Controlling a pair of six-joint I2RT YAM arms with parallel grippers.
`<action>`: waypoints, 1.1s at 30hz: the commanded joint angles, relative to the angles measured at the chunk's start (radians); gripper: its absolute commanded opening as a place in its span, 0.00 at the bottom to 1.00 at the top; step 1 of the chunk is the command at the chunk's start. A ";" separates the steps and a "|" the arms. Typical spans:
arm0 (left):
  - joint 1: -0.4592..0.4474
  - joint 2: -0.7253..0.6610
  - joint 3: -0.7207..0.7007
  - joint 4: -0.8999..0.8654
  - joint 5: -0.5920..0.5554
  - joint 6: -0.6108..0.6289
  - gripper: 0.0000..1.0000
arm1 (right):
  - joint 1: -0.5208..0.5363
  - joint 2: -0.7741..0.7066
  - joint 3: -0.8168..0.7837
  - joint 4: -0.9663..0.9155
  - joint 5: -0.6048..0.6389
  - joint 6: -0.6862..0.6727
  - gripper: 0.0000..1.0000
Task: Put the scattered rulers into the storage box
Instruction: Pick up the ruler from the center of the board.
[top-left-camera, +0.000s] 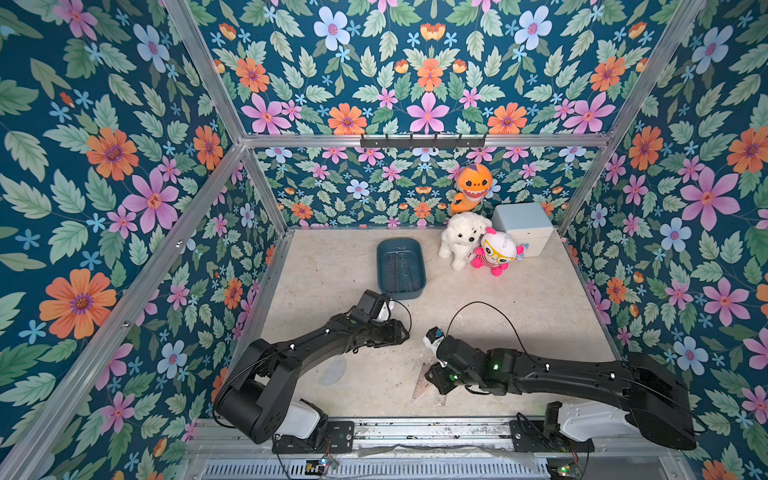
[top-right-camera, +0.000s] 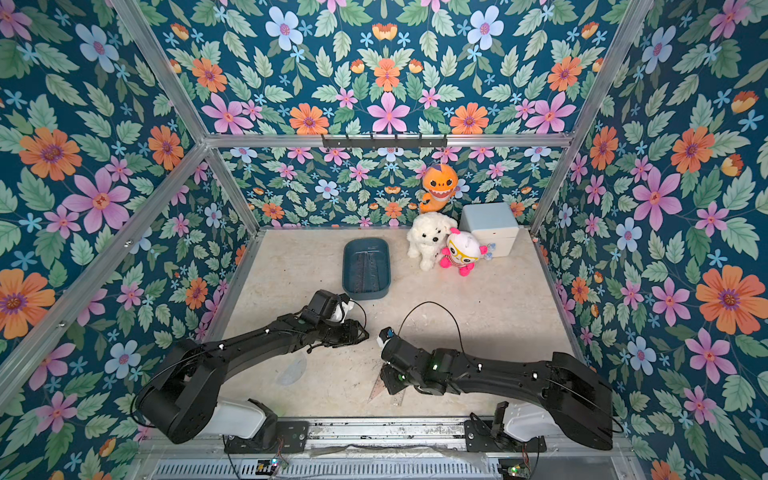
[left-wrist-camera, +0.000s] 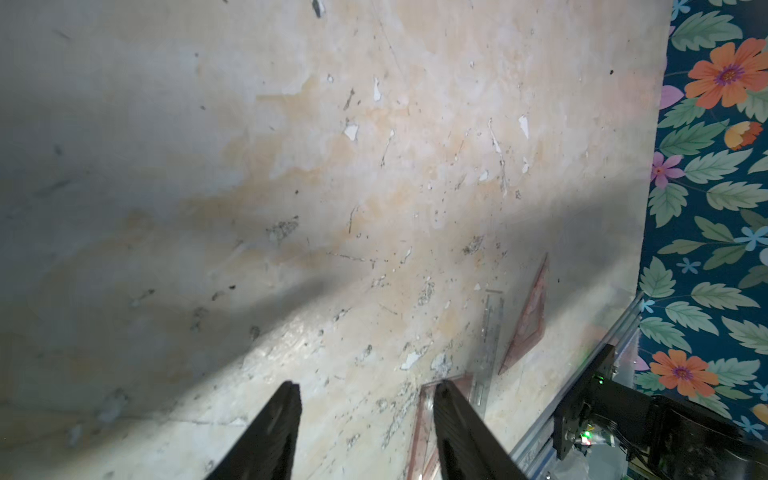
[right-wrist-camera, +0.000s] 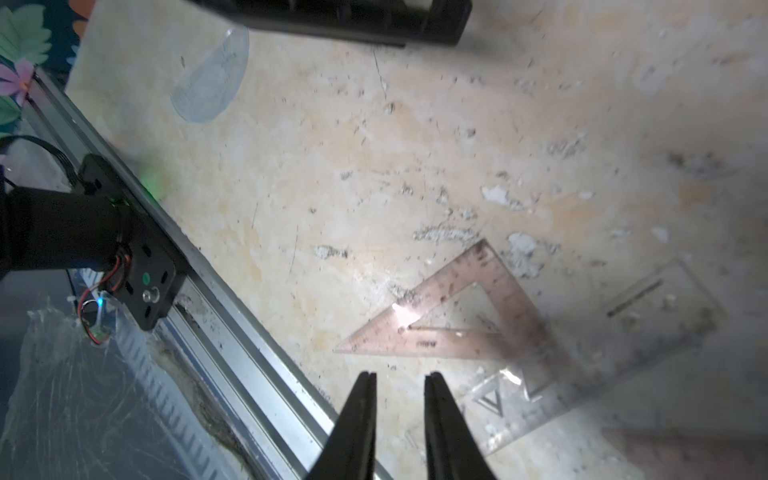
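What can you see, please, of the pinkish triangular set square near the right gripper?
The pinkish set square is a thin, see-through plastic triangle with a triangular cut-out and printed scale marks along its edges. It lies flat on the beige table, and one corner overlaps a clear ruler. The right gripper hovers beside it, apparently not touching.

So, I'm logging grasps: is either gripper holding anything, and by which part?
Nothing is held: the left gripper and right gripper are both empty, jaws apart.
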 joint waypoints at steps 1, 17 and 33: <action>-0.008 -0.010 -0.009 0.004 -0.016 -0.013 0.57 | 0.039 0.028 -0.008 0.005 0.070 0.084 0.20; -0.010 0.008 -0.057 0.077 0.001 -0.058 0.61 | 0.014 0.160 -0.058 0.146 0.001 0.051 0.15; -0.007 0.035 -0.062 0.084 -0.011 -0.059 0.60 | -0.110 0.271 -0.004 0.158 -0.054 -0.066 0.14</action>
